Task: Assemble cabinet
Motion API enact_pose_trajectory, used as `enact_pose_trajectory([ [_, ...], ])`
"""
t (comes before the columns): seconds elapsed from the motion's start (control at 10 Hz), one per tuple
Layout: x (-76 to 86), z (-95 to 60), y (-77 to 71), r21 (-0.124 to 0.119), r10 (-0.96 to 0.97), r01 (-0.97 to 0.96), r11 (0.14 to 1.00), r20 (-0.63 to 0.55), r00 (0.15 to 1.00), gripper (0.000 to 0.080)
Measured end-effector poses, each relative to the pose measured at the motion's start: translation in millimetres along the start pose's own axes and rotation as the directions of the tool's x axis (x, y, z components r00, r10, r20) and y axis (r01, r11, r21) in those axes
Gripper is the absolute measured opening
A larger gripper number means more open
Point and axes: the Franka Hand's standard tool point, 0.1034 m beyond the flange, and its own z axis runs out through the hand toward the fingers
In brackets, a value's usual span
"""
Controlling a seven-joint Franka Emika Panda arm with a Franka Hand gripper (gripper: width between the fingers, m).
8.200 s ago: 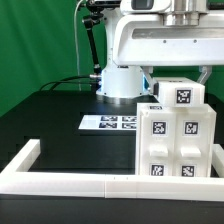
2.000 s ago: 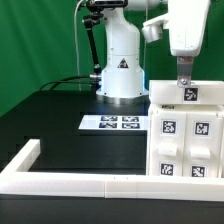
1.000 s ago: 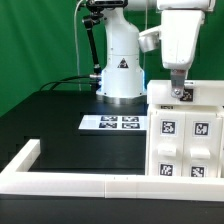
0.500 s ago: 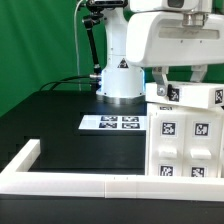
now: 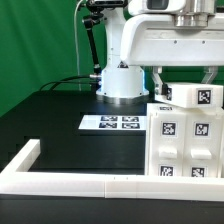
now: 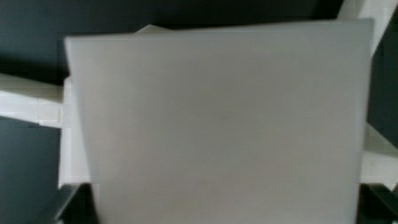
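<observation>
The cabinet [image 5: 180, 150] is a white box with several black-and-white tags on its front, standing at the exterior view's right. A smaller white top block [image 5: 195, 97] with two tags sits on it, turned askew to the box below. My gripper [image 5: 188, 88] comes straight down over this block. One dark finger [image 5: 160, 82] is on its left side and the other is on its right, so the gripper is shut on the block. In the wrist view a blurred white surface of the block [image 6: 214, 120] fills most of the picture and leaves the fingertips showing at the bottom corners.
The marker board [image 5: 115, 122] lies flat on the black table left of the cabinet. A low white border rail [image 5: 70, 182] runs along the front and turns back at the left. The arm's base [image 5: 120, 80] stands behind.
My hand has turned about its vertical axis over the last second. The top block has turned with it, and its tags have shifted to the left. The cabinet box has stayed in place.
</observation>
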Motion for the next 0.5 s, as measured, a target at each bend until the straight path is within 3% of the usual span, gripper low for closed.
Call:
enact_pose_trajectory([
  [0.3, 0.0, 0.0, -2.0, 0.003, 0.178, -0.178, 0.984, 0.0, 0.984, 0.0564],
  [0.5, -2.2, -0.4, -6.7, 0.027, 0.459, -0.459, 0.888, -0.027, 0.888, 0.0564],
])
